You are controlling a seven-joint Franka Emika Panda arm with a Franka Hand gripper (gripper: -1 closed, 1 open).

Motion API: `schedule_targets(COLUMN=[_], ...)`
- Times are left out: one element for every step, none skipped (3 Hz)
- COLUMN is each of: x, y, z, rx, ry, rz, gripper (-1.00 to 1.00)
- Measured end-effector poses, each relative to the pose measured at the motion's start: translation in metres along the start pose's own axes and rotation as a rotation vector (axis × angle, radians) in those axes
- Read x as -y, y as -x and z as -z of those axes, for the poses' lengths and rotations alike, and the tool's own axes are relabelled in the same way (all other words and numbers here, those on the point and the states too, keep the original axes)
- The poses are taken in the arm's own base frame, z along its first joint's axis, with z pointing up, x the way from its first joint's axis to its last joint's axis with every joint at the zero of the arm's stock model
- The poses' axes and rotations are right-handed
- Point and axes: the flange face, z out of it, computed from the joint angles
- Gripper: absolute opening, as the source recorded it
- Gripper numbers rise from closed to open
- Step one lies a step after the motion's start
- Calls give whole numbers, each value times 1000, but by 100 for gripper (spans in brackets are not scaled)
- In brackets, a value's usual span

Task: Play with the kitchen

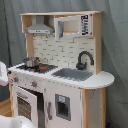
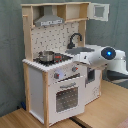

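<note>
Against grey curtain, only the second exterior view shows the arm (image 2: 102, 56) beside the kitchen (image 2: 57, 75); jaws' state indiscernible.

I can't read any text from here. The kitchen (image 1: 60, 75) has a small dark-and-white striped panel (image 1: 85, 24) on its upper cabinet door in the first exterior view, but I can make out no letters or numbers.
</note>
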Motion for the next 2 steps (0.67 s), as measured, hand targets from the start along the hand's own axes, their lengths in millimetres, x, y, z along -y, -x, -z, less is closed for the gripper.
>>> schedule_targets(x=[-4, -9], y=[3, 9], z=[-6, -15], rx=[-25, -53], ry=[-61, -133], rz=[61, 136], gripper=[100, 100])
